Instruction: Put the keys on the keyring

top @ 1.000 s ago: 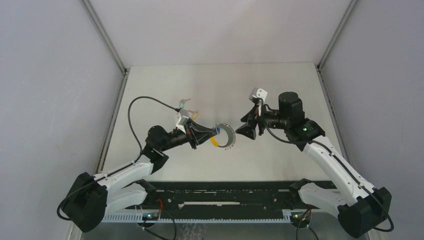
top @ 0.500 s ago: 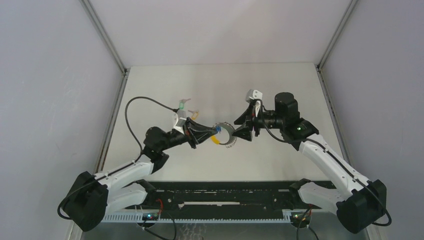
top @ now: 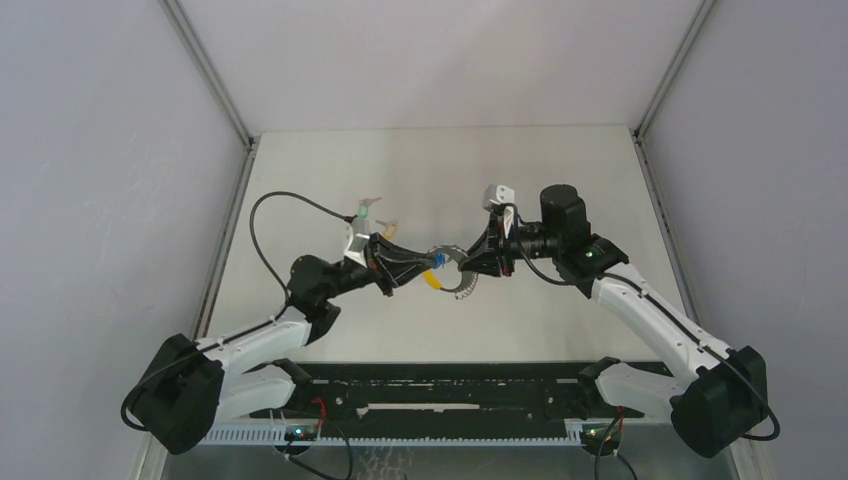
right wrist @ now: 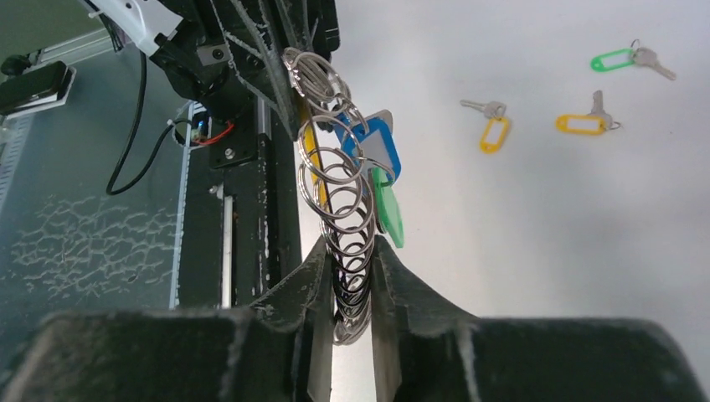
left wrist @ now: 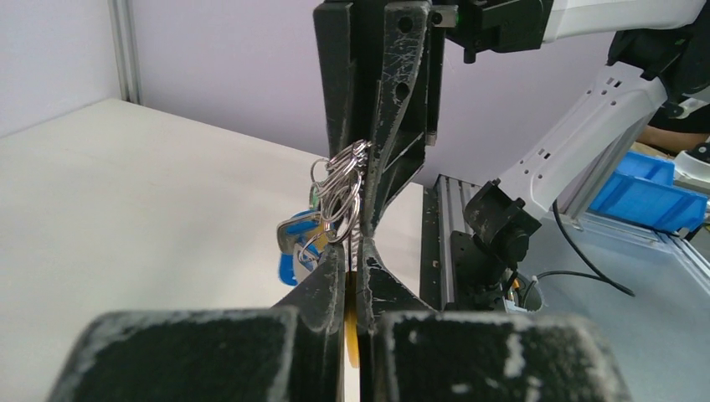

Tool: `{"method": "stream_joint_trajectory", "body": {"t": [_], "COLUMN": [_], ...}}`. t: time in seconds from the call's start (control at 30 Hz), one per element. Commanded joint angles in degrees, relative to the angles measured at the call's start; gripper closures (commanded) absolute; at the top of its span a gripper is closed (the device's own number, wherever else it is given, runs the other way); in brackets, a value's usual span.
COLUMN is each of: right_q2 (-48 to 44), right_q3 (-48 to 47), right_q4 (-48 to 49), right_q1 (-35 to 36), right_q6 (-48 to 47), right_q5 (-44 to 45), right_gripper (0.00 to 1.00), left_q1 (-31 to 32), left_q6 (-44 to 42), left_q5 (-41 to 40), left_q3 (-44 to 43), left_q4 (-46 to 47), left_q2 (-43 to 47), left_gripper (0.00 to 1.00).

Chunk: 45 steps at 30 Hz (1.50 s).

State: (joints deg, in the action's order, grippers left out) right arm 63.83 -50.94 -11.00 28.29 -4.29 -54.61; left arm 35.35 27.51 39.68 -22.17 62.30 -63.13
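**Near edge.** A black rail (top: 450,385) carries both arm bases. Off the table, behind the right arm's base as the left wrist camera sees it, stands a blue bin (left wrist: 649,197). A black cable (top: 262,225) loops out from the left arm above the table (top: 560,180).

**Mid-table.** The left gripper (left wrist: 352,276) and right gripper (right wrist: 352,251) meet almost tip to tip. The keyring (right wrist: 342,201), a stack of silvery rings, is stretched between them and held off the table. The left gripper's fingers are pressed together on one end, with a yellow tag (left wrist: 349,327) showing in the slit between them. The right gripper's fingers are clamped on the other end, one finger against the rings on each side. A blue tag (right wrist: 374,151) and a green tag (right wrist: 388,216) hang from the rings between the two grips.

**Beyond.** Flat on the table, well apart from the keyring, lie a green-tagged key (right wrist: 621,59), a yellow-tagged key (right wrist: 583,124) near it, and a second yellow-tagged key (right wrist: 491,130). In the overhead view the left wrist sits just in front of this group, and only the green tag and one yellow tag can be made out.

**Far side.** Grey walls (top: 450,60) enclose the table.
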Motion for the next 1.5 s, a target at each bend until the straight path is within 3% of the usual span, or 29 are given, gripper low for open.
{"method": "stream_joint_trajectory", "body": {"t": [0.0,0.1,0.2,0.33,0.6,0.73,0.87,0.97,1.07,1.2,1.47], "right_q2": [-1.4,-1.6,-2.3,-3.7,-2.4,4.3,11.5,14.8,16.7,16.9,8.8], "right_q3": [-1.3,-3.1,-5.4,-8.5,-11.2,-12.6,-12.7,-11.4,-8.2,-6.0,4.1], "right_q4": [-2.2,-6.8,-13.7,-23.3,-32.1,-30.3,-32.1,-35.6,-29.2,-24.8,-9.5], "right_q1": [2.6,4.1,5.9,11.1,24.4,33.7,40.6,37.9,36.6,39.5,35.9], "right_q6": [-3.5,-6.0,-10.5,-18.0,-28.9,-31.9,-35.6,-34.7,-38.0,-41.1,-47.5], "right_q5": [-1.4,1.8,8.3,21.5,53.1,72.6,85.3,93.4,101.7,98.6,97.3], "right_gripper": [0.92,1.0,1.0,1.0,1.0,1.0,1.0,1.0,1.0,1.0,1.0], "left_q1": [0.1,0.1,0.1,0.1,0.0,0.0,0.0,0.0,0.0,0.0,-0.1], "left_q6": [0.5,0.3,-1.2,-3.7,-2.3,0.4,2.7,3.5,4.5,4.5,2.7], "left_q5": [-1.5,-3.7,-7.5,-16.2,-35.2,-39.2,-41.2,-41.8,-42.3,-43.8,-42.9], "left_q3": [1.0,2.2,4.2,8.5,16.3,18.9,20.0,20.2,20.4,19.8,16.0], "left_q4": [4.8,4.1,-0.4,-8.1,-24.4,-28.5,-32.0,-33.5,-33.5,-33.5,-28.6], "left_q2": [1.0,2.3,5.2,13.2,31.2,37.7,40.8,41.4,40.7,37.9,29.0], "left_gripper": [0.97,0.83,0.7,0.52,0.3,0.26,0.25,0.24,0.23,0.22,0.2]}}
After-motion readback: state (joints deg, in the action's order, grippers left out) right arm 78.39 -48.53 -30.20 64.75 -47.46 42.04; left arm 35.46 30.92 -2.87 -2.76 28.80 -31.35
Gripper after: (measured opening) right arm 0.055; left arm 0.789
